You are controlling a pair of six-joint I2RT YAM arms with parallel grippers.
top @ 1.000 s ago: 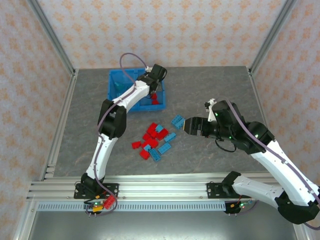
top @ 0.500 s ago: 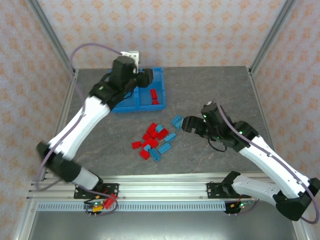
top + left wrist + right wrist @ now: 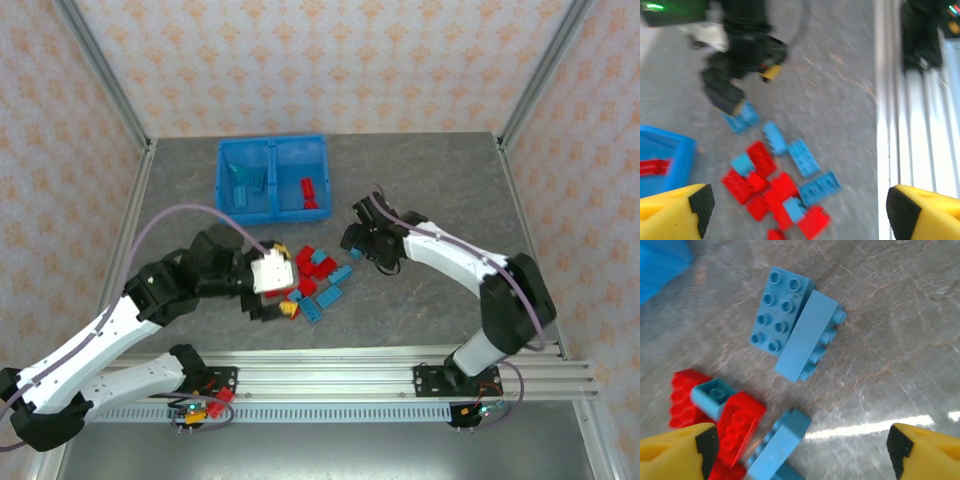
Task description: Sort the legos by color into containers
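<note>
Legos (image 3: 310,283) in a loose red and light blue heap, midway across the grey table (image 3: 430,190), between the two arms. Starting at the right gripper (image 3: 801,452): yellow-tipped fingers (image 3: 675,450) spread wide at the lower corners of the wrist view, nothing between them, hovering low over the heap's far right edge. Just ahead of those fingertips, two light blue bricks side by side and touching: a flat eight-stud brick (image 3: 781,310) and a longer brick (image 3: 810,335) tipped on its side, studs facing right. Long axes of both running diagonally, lower left to upper right in that view, so askew to the line between the fingers; probably calls for a wrist turn before closing across the narrow width. Closer in, at lower left, a red brick (image 3: 740,425) touching a small blue one. Further out, the left gripper (image 3: 287,280), likewise wide open and carrying nothing, well above the heap's near left side and closer to the reds. Beyond the heap, toward the far left, the blue bin (image 3: 272,141), light blue bricks in its left compartment (image 3: 245,183), red ones in its right compartment (image 3: 308,190). Right arm clearly the nearer one for the blue pair.
</note>
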